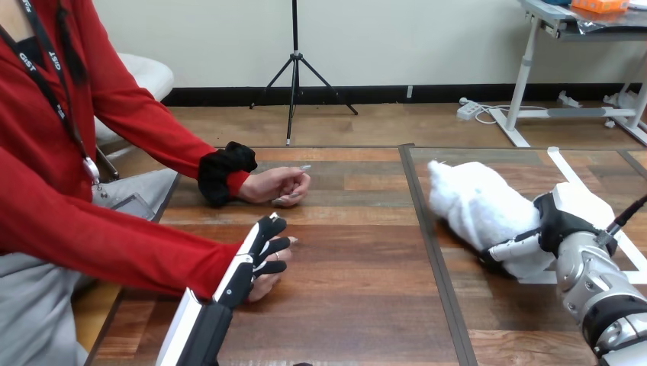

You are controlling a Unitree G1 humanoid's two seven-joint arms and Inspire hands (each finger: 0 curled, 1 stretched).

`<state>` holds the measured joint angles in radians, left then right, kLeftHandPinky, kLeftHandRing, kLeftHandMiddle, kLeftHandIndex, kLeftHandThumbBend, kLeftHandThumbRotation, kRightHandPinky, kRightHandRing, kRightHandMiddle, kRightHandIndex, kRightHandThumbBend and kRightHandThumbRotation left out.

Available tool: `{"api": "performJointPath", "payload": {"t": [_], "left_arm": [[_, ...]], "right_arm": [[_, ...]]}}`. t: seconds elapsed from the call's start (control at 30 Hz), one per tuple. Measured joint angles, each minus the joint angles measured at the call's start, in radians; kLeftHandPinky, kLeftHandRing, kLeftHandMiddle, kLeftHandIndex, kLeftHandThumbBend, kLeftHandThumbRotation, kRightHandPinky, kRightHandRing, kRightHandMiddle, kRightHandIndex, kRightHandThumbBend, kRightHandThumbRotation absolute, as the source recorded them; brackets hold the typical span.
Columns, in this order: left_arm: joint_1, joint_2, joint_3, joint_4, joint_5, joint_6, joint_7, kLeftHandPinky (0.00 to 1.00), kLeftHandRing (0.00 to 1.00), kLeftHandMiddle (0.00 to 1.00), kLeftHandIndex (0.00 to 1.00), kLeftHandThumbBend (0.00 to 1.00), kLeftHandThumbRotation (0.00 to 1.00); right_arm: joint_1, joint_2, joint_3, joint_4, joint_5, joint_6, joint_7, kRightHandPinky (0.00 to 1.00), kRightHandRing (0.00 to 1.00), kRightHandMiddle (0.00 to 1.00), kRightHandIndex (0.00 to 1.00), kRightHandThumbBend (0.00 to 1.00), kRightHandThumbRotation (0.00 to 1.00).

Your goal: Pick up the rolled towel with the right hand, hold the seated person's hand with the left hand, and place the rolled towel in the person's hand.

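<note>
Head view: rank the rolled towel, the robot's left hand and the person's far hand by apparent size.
1. rolled towel
2. left hand
3. person's far hand
The left hand is nearer the camera, so 2 and 3 are unsure.

Right hand (551, 227) is at the right of the table (358, 305), fingers (510, 248) curled round the near end of the white rolled towel (477, 200); the towel's other end points away and to the left, can't tell if it's off the wood. Left hand (263, 248) hovers by the person's near hand (267, 287) over the left part of the table; touch unconfirmed. Person's far hand (278, 185) rests on the table, loosely closed, well apart from the towel.
</note>
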<state>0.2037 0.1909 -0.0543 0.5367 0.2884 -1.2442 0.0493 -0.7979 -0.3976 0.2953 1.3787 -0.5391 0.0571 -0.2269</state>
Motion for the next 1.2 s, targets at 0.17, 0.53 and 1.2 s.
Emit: {"api": "performJointPath", "payload": {"t": [0.17, 0.53, 1.2], "left_arm": [[0.000, 0.001, -0.001, -0.001, -0.006, 0.003, -0.005, 0.79, 0.89, 0.95, 0.97, 1.00, 0.72], [-0.001, 0.002, -0.003, -0.001, -0.009, 0.004, -0.017, 0.81, 0.90, 0.95, 0.97, 1.00, 0.72], [-0.010, 0.005, 0.002, -0.001, -0.006, 0.013, -0.027, 0.81, 0.89, 0.94, 0.96, 1.00, 0.72]], "right_arm": [[0.004, 0.005, -0.008, -0.001, 0.021, -0.020, -0.021, 0.39, 0.51, 0.56, 0.51, 0.88, 0.01], [0.013, 0.007, -0.033, -0.001, 0.048, -0.050, -0.034, 0.39, 0.48, 0.50, 0.37, 0.85, 0.00], [0.089, 0.021, -0.121, -0.002, 0.152, -0.213, -0.107, 0.31, 0.35, 0.38, 0.30, 0.82, 0.00]]}}
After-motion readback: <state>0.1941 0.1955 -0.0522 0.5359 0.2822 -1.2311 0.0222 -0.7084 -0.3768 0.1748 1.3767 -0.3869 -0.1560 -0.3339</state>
